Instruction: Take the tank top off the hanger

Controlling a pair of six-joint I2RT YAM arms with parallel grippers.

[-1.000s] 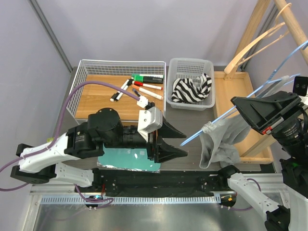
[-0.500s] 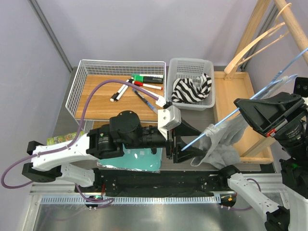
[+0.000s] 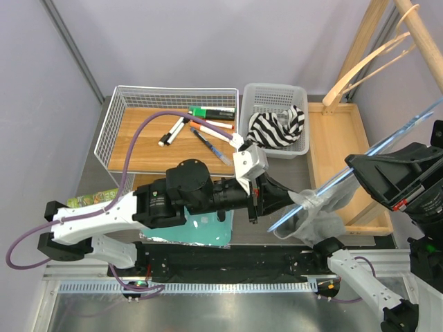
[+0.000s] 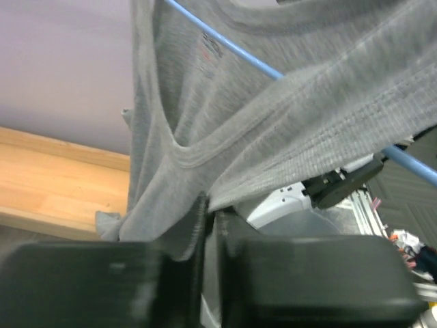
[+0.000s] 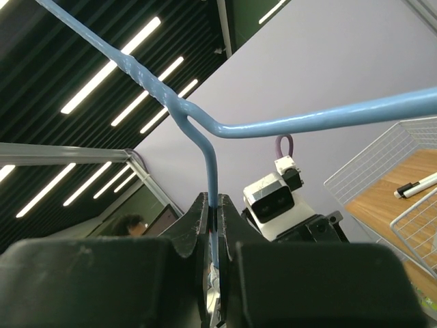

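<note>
Tank top draped on low left end of blue wire hanger
Left gripper clamped on its hem; right gripper clamped on hanger neck; wire slants up-right, free end toward left arm.

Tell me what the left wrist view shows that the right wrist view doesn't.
Only left wrist: the gray tank top draped over the hanger, its lower edge pinched between the left fingers, with a wood shelf behind it.

Only right wrist: the right fingers shut on the hanger's wire below its twisted neck, plus the wire basket holding a marker.

Both: the blue hanger. No cloth shows in the right wrist view.
</note>
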